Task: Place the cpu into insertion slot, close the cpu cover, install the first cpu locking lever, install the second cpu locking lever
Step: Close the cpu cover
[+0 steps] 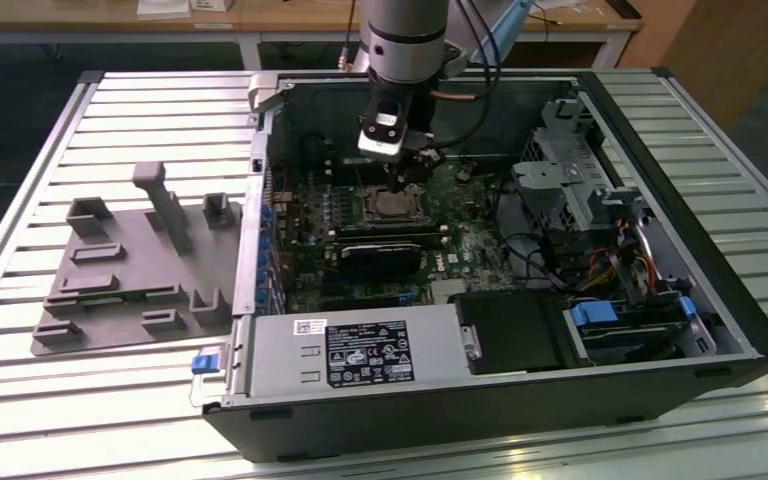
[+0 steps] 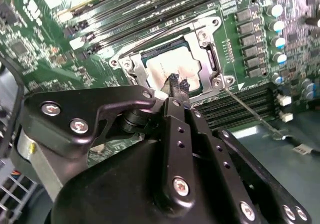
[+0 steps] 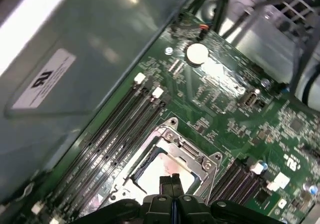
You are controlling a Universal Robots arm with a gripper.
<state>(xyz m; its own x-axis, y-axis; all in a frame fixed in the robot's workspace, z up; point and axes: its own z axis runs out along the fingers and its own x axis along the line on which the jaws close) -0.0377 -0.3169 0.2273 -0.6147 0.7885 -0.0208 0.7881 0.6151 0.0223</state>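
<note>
The cpu (image 2: pixel 165 67) lies in the insertion slot (image 1: pixel 391 206) on the green board, its pale silver top showing through the window of the cpu cover (image 2: pixel 206 59). The cover's metal frame (image 3: pixel 186 149) lies flat around the chip (image 3: pixel 152 170). My gripper (image 2: pixel 177 82) hangs just over the near edge of the cpu, fingertips (image 3: pixel 165 180) pressed together with nothing between them. In the exterior view the gripper (image 1: pixel 414 168) sits directly above the socket. One thin locking lever (image 2: pixel 252 113) runs out from a socket corner; another (image 2: pixel 165 33) lies along the opposite side.
The socket sits between rows of long black memory slots (image 3: pixel 117 129) inside an open computer case (image 1: pixel 651 140). A black block (image 1: pixel 384 258) lies beside the socket, and drive cages and cables (image 1: pixel 584 190) stand at the exterior view's right. A grey fixture plate (image 1: pixel 131 270) rests on the table.
</note>
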